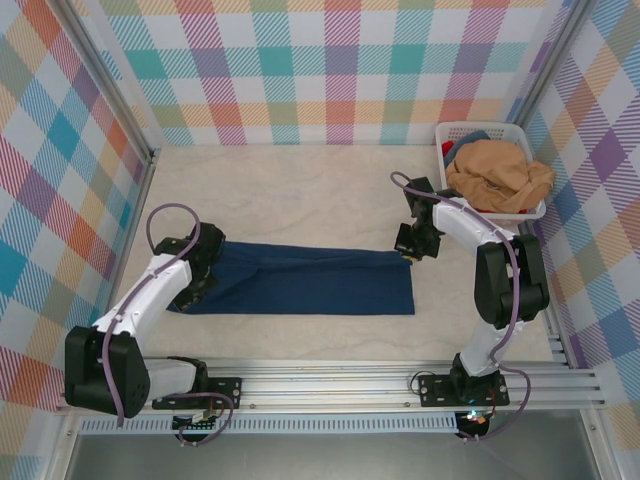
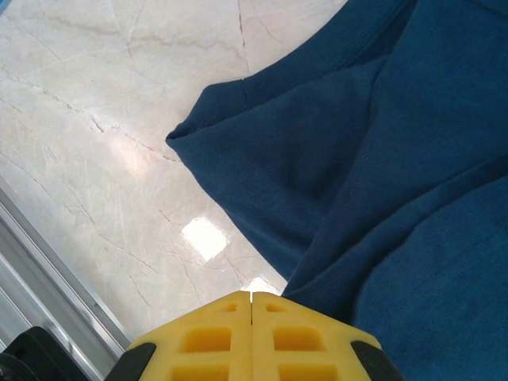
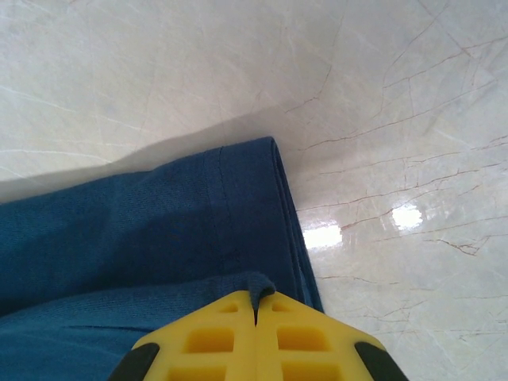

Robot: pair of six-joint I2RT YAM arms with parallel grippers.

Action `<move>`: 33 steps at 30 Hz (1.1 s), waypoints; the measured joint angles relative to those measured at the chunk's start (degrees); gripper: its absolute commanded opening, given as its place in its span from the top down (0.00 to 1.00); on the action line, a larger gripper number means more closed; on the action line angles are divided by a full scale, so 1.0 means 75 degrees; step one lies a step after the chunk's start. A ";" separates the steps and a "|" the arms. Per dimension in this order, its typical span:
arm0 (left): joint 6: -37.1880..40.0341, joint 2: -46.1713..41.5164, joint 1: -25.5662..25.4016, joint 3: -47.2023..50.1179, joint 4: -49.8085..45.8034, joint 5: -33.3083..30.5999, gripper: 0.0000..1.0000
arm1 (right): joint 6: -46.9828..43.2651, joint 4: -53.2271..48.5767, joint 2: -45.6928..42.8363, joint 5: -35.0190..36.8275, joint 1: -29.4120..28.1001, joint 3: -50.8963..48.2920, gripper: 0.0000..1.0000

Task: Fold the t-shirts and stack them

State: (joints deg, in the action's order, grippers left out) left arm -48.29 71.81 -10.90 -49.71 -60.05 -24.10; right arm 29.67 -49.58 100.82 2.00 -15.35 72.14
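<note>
The navy t-shirt [image 1: 310, 283] lies folded into a long flat strip across the front of the table. My right gripper [image 1: 408, 248] sits at the strip's far right corner and is shut on a small pinch of the navy t-shirt [image 3: 119, 238], which pokes up between the yellow fingertips [image 3: 255, 300]. At the strip's left end my left gripper [image 1: 205, 270] is shut. In the left wrist view its tips [image 2: 252, 295] meet with no cloth seen between them, and a fold of the navy t-shirt [image 2: 381, 159] lies against the right finger. The tan-orange t-shirt [image 1: 497, 172] sits crumpled in the basket.
A white slotted basket [image 1: 455, 128] stands at the back right corner, with a bit of blue cloth [image 1: 468, 140] under the tan shirt. Checked walls close in the back and both sides. A metal rail [image 1: 340, 385] runs along the near edge. Pale marble tabletop [image 1: 300, 190] stretches behind the strip.
</note>
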 measured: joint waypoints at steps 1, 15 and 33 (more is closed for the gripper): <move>-0.0015 0.0079 -0.0015 0.0009 0.0038 -0.0003 1.00 | -0.0023 0.0003 0.0000 0.0003 0.0000 -0.0003 1.00; -0.0015 0.0621 -0.0082 0.0356 0.0539 -0.0006 1.00 | -0.0026 0.0087 0.0210 0.0029 0.0000 -0.0233 1.00; 0.0117 0.1075 -0.0102 0.0597 0.0973 -0.0198 0.55 | -0.0041 0.0085 0.0175 0.0221 -0.0015 -0.0414 0.72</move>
State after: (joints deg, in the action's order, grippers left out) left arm -47.42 79.88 -11.66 -45.23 -52.75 -25.58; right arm 29.36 -48.95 102.13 3.66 -15.46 69.04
